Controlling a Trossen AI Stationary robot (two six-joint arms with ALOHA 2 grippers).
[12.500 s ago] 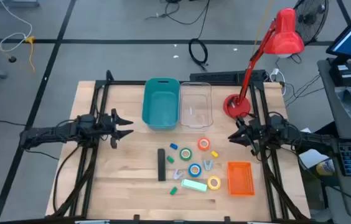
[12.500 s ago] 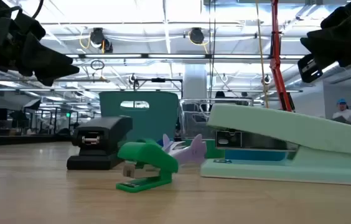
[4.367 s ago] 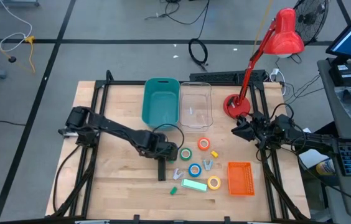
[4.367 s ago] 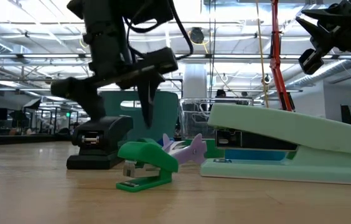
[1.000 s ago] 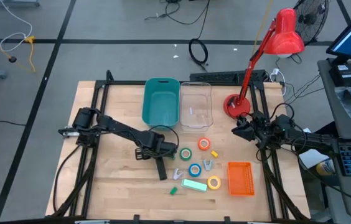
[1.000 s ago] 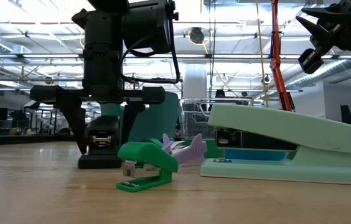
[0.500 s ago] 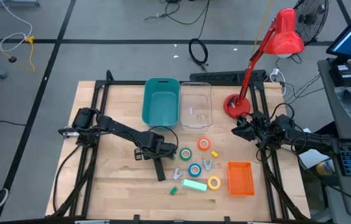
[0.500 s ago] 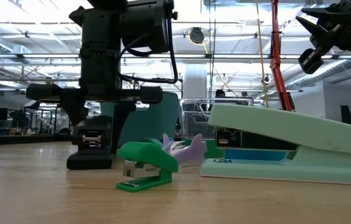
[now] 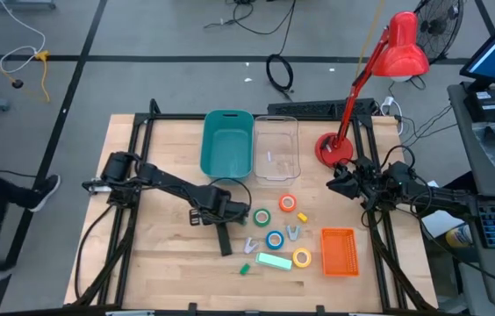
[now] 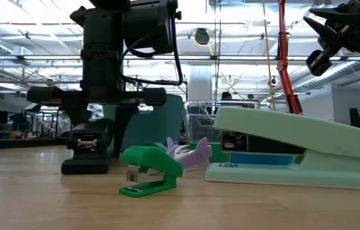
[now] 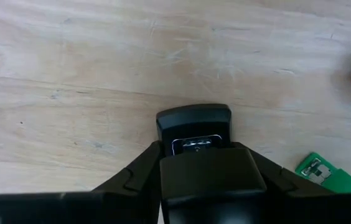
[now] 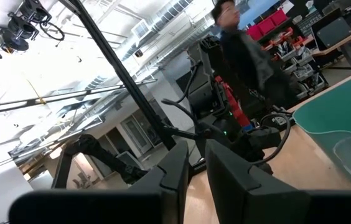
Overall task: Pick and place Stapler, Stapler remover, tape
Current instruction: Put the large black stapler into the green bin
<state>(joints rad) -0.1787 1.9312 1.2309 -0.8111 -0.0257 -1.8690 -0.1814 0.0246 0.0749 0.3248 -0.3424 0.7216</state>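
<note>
The Stapler (image 9: 224, 235) is grasped at its upper end by the left gripper (image 9: 218, 213), low on the tabletop (image 9: 168, 263) beside the green tape (image 9: 262, 216). The right gripper (image 9: 339, 182) is held clenched above the right edge.

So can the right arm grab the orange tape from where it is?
Probably yes. The right gripper hangs above the table's right side, and the orange tape lies close by with nothing between them. The left gripper is busy at the Stapler, farther left.

We see our left arm stretched toward mid-table, its hand (image 9: 221, 213) lowered, fingers clamped together on something. Our right hand (image 9: 333, 183) waits raised at the table's right edge, fingers nearly together.
</note>
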